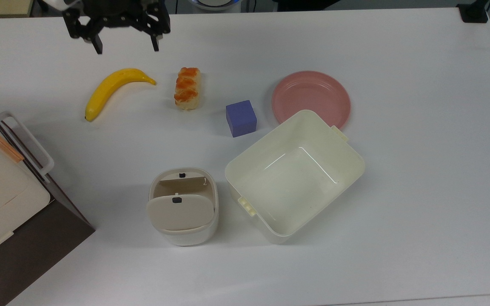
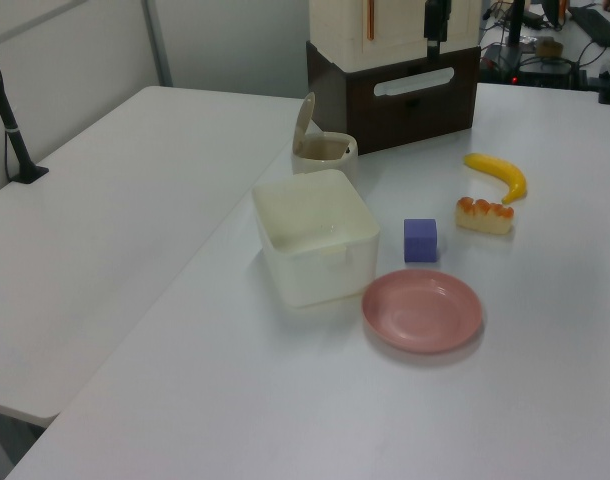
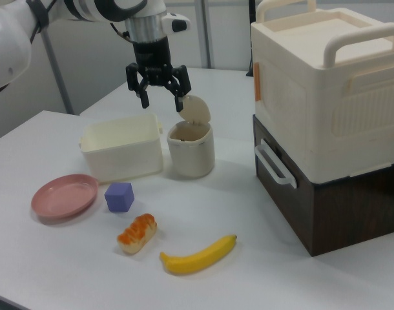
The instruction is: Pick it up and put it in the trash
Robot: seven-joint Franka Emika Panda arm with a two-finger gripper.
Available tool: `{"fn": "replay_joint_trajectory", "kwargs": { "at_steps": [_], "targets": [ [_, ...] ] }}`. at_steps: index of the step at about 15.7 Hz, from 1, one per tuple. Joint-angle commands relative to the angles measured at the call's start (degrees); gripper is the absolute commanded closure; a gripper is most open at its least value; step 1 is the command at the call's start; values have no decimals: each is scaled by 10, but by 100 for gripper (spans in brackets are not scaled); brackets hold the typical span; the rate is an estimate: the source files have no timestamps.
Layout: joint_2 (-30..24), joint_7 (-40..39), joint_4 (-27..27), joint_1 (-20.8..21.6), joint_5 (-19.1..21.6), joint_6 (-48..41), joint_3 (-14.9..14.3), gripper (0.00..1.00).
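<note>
The trash (image 1: 183,207) is a small cream bin with its flap lid tilted open, standing near the table's front in the top view; I also see the trash (image 3: 191,150) and the trash (image 2: 322,152) beside the tub. The thing to grab, "it", is hidden or out of view. My gripper (image 1: 126,45) hangs open and holds nothing, near the top view's upper left, beyond the banana. In the right view my gripper (image 3: 161,99) is raised well above the table, over the bin and tub.
A banana (image 1: 115,87), an orange-topped bread roll (image 1: 187,88), a purple cube (image 1: 240,117) and a pink plate (image 1: 311,95) lie across the table's middle. A large cream tub (image 1: 351,148) stands right of the bin. A cream box on a brown case (image 1: 2,199) fills the top view's left edge.
</note>
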Motion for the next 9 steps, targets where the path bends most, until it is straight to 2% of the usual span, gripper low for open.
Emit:
{"fn": "replay_joint_trajectory", "kwargs": {
  "at_steps": [1,4,9],
  "targets": [
    [-40,76,-63,1,25,14,-2,0],
    [-83,84,-140,6,25,74,-1,0],
    [-140,92,-208,12,32,104,-2,0]
  ]
}}
